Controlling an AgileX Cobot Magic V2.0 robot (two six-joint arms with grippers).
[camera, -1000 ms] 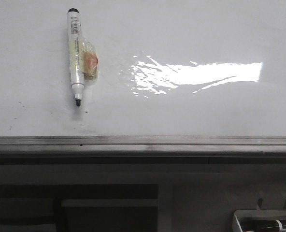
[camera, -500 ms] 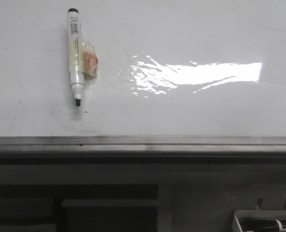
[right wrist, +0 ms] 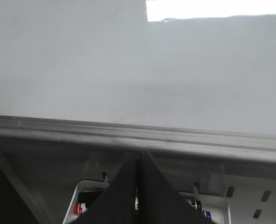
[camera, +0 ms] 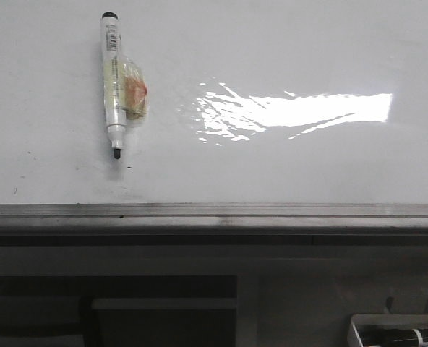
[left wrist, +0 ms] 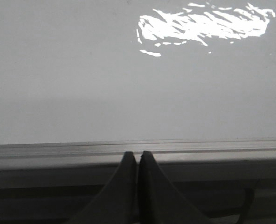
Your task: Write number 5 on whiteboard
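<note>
Only the gripper fingers show. The left gripper (left wrist: 137, 161) has two dark grey, matte fingers (left wrist: 124, 186), broad at the base and curving to narrow tips. The right gripper (right wrist: 138, 161) has two black fingers (right wrist: 154, 191) of the same flared, tapering shape.

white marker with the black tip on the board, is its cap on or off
Off. The white marker with a black tip lies flat on the glossy white whiteboard, its bare black nib pointing toward the grey edge strip. No cap shows nearby.

The tray (camera: 398, 331) below the whiteboard (camera: 272, 166) is being cut by the picture's edge; print on the marker (camera: 113, 83) is staying too small to read.
</note>
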